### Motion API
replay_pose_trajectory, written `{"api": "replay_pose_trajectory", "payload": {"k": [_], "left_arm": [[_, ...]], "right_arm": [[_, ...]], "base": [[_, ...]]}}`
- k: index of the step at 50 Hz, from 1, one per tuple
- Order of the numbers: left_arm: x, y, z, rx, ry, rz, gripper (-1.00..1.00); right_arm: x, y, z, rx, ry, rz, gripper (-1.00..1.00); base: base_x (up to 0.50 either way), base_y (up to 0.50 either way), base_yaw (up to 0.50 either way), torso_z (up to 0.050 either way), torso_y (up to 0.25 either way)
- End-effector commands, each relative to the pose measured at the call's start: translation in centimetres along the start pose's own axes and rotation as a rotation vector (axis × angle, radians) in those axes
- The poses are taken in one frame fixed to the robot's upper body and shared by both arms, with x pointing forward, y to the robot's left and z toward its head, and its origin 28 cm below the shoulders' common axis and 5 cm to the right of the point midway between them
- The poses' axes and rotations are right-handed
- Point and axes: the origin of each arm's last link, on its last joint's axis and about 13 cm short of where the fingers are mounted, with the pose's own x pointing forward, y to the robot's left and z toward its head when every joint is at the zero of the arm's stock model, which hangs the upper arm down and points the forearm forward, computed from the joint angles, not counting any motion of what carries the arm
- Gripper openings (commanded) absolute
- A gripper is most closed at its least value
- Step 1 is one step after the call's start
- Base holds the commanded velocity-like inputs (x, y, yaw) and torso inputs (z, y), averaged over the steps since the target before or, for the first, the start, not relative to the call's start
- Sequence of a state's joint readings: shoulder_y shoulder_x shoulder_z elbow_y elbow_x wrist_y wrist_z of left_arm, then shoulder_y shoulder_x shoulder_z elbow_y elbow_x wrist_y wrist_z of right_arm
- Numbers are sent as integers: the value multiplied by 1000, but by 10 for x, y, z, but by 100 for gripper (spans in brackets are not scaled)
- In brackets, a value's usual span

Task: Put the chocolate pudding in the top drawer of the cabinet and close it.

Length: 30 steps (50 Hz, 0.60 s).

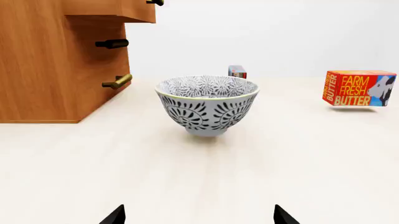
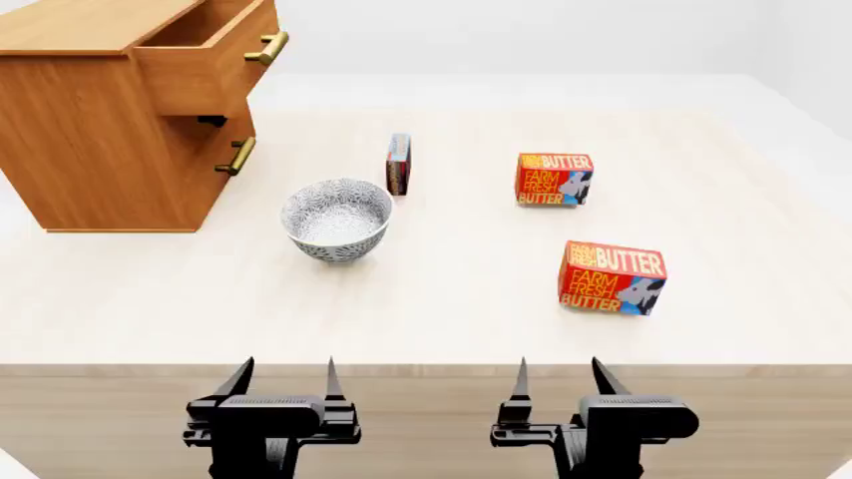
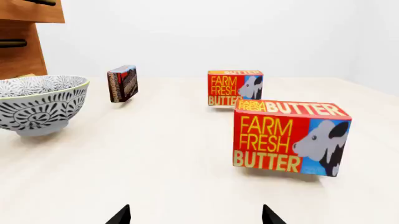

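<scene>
The chocolate pudding [image 2: 398, 164] is a small dark red-brown box with a light blue edge, standing upright just behind the patterned bowl; it also shows as chocolate pudding [image 3: 122, 83] and, peeking over the bowl's rim, chocolate pudding [image 1: 238, 71]. The wooden cabinet [image 2: 94, 150] sits at the far left with its top drawer [image 2: 213, 55] pulled open, brass handle forward. My left gripper [image 2: 283, 377] and right gripper [image 2: 557, 375] hover at the table's near edge, both open and empty, far from the pudding. Left fingertips [image 1: 115, 215] and right fingertips [image 3: 121, 215] stand wide apart.
A grey patterned bowl [image 2: 338, 219] stands between the left gripper and the pudding. Two "Farm Fresh Butter" boxes lie to the right: one farther [image 2: 554, 180], one nearer [image 2: 613, 276]. The lower drawer handle [image 2: 239, 156] juts from the cabinet front.
</scene>
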<state>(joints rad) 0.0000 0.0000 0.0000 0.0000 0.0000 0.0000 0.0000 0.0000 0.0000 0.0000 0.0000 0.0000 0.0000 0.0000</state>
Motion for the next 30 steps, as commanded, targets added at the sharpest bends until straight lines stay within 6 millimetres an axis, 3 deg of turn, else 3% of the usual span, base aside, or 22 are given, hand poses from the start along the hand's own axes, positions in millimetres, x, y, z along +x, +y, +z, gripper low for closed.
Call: {"api": "replay_pose_trajectory", "payload": {"k": [1, 10, 30], "left_arm": [[0, 0, 0, 1, -3, -7, 100], [0, 0, 1, -13, -10, -24, 100], [0, 1, 3, -27, -4, -27, 100]], "right_arm": [[0, 0, 0, 3, 1, -1, 100], [2, 0, 0, 18, -1, -5, 100], [2, 0, 0, 15, 1, -9, 100]], "base": [[0, 0, 0, 0, 0], [0, 0, 0, 0, 0], [0, 0, 0, 50, 0]]}}
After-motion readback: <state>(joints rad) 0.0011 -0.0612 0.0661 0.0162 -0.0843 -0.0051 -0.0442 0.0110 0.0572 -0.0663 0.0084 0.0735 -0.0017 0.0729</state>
